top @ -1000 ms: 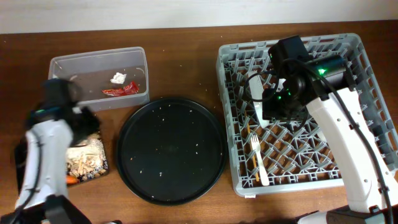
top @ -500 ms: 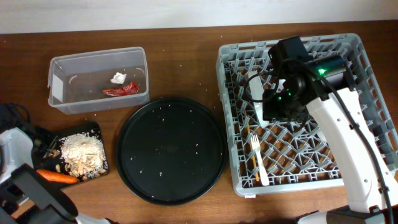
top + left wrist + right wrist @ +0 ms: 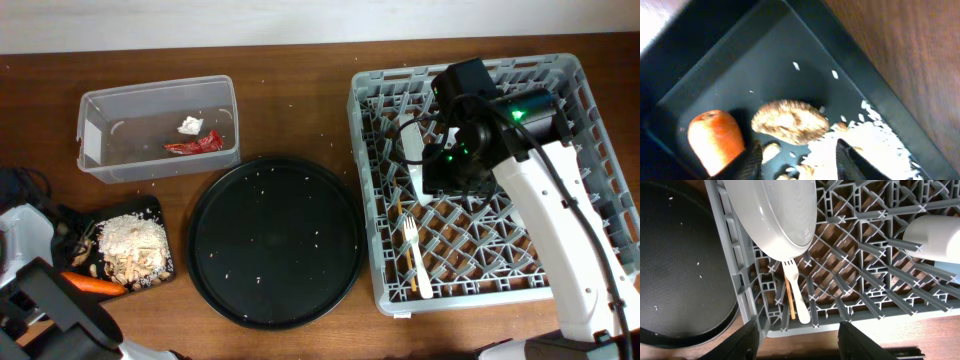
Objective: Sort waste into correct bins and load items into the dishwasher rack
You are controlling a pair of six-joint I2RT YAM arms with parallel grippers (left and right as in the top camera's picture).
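From above, the grey pegged rack (image 3: 580,130) holds a smooth white plate (image 3: 412,150) on edge, a plastic fork (image 3: 417,258) and thin wooden chopsticks (image 3: 404,240). The clear tub (image 3: 95,130) holds the crinkled red wrapper (image 3: 193,145) and paper wad (image 3: 190,125). The shallow black tray (image 3: 140,207) carries flaky rice (image 3: 130,245) and the carrot (image 3: 92,284). The round tray (image 3: 275,240) is grain-speckled.

The left wrist view adds a rough brown lump (image 3: 789,121) between the carrot's blunt end and the rice. The left gripper (image 3: 799,167) hangs spread and empty above them.

Only the right wrist view shows a small white cup (image 3: 937,237) on its side among the pegs. The right gripper (image 3: 800,342) is parted, grasping nothing.
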